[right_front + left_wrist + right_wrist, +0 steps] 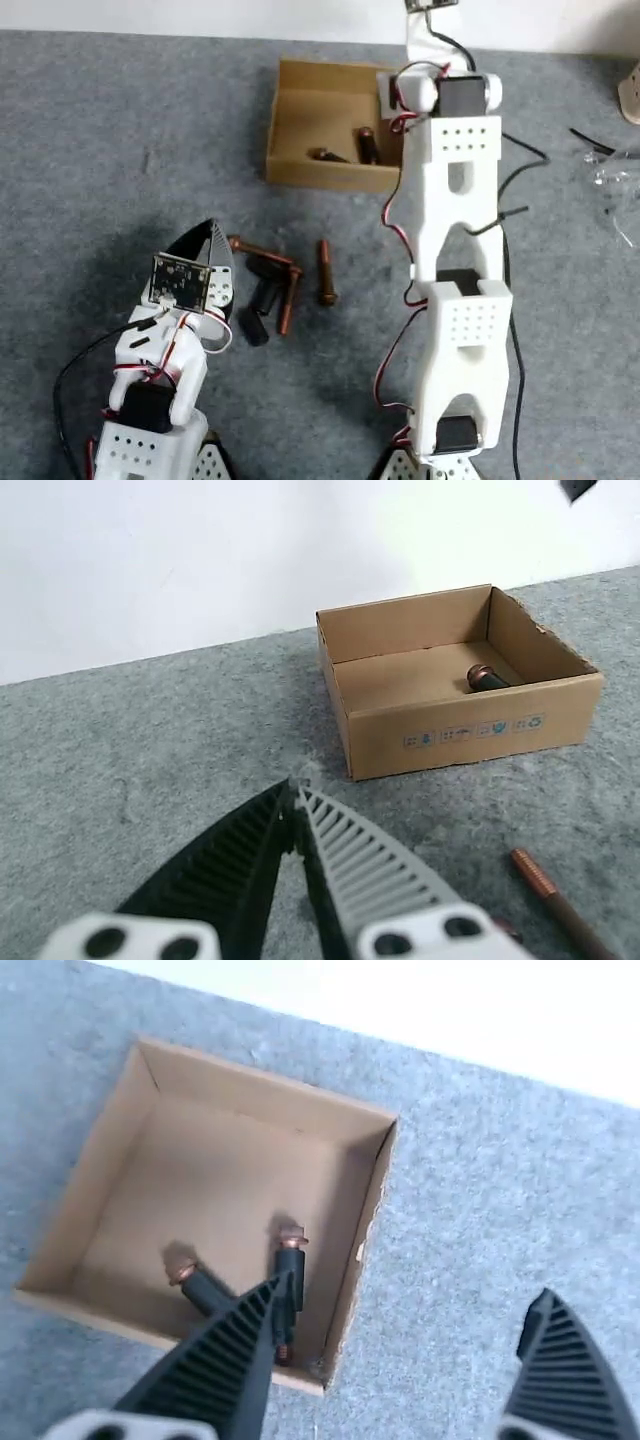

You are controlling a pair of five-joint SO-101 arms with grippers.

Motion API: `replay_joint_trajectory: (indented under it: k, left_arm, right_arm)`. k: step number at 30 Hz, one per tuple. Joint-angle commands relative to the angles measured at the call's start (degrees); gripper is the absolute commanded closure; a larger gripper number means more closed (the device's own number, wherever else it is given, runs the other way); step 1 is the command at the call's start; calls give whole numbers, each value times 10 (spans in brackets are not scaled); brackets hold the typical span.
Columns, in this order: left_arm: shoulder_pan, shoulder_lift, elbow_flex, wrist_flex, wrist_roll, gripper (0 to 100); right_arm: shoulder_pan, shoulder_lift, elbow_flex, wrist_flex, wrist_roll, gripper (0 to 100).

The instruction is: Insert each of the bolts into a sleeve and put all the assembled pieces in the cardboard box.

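My right gripper (417, 1290) gapes wide, straddling one side wall of the cardboard box (260, 1100) holding two assembled pieces (289, 1260); left gripper (297, 792) pinched empty near loose bolts (326, 272) and sleeves (262, 298) on open carpet (100, 150)

Your left gripper (297, 802) hangs low over the grey carpeted surface (140, 760), and its ridged black and grey fingers (372, 868) are pressed together at the tips with nothing between them. Beyond them stands the lidless brown cardboard box (470, 732). Inside it a dark sleeve with a copper bolt head (487, 678) lies on the floor. A bare copper-coloured bolt (548, 885) lies on the surface near the grey finger. A plain white wall (200, 560) backs it all.
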Motion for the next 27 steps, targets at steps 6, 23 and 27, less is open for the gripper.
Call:
replay_joint_trajectory:
  k: [6, 23, 27]
  left_arm:
    - [7, -6, 12, -12, -4, 992]
    - [9, -6, 12, -12, -4, 992]
    - [10, -6, 12, -11, -4, 992]
  right_arm:
    - [13, -14, -121, 116, -2, 677]
    - [205, -70, -289, 180, -25, 677]
    - [204, -91, -257, 180, -72, 677]
